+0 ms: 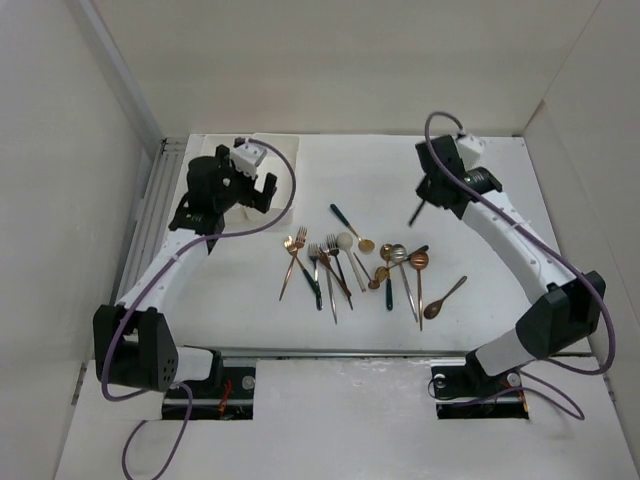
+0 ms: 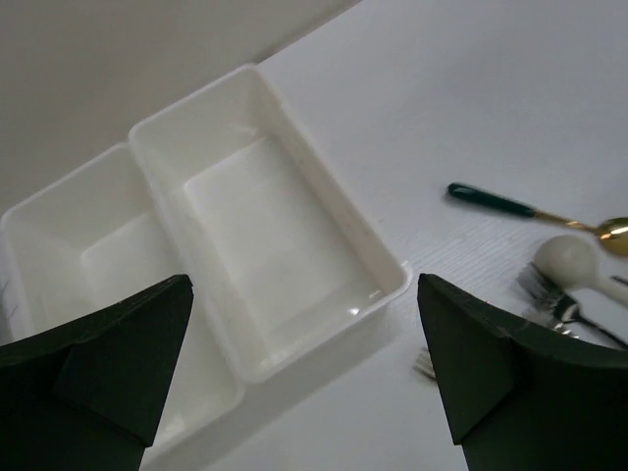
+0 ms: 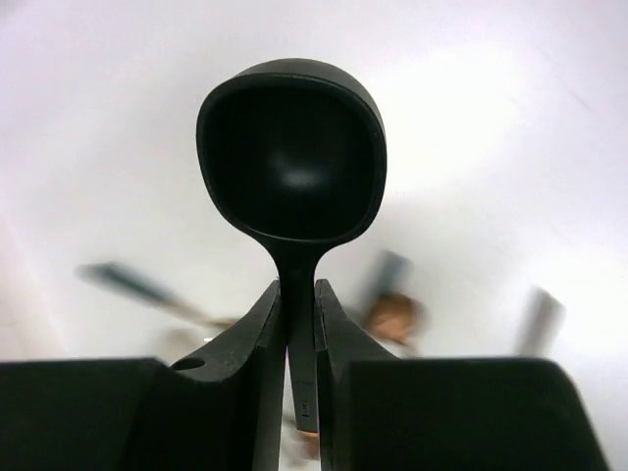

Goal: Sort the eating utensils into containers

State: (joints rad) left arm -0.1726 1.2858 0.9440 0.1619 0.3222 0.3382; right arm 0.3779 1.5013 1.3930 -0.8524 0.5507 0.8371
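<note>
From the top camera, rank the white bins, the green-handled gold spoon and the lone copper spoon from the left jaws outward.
1. White bins: right beneath, back left.
2. Green-handled gold spoon: centre, at the back of the pile.
3. Lone copper spoon: far right, toward the near edge.

Both bins [image 2: 294, 226] are plain white, like the table [image 1: 250, 320]. The black spoon [image 3: 291, 162] is matte, as dark as the right gripper [image 3: 299, 334] and left gripper [image 2: 304, 294]. The pile [image 1: 335, 265] mixes silver, gold and copper: a copper fork [image 1: 289, 265] at the pile's left edge, a copper spoon [image 1: 447, 297] at its right, a green-handled spoon [image 1: 350, 226] with gold bowl on its far side
</note>
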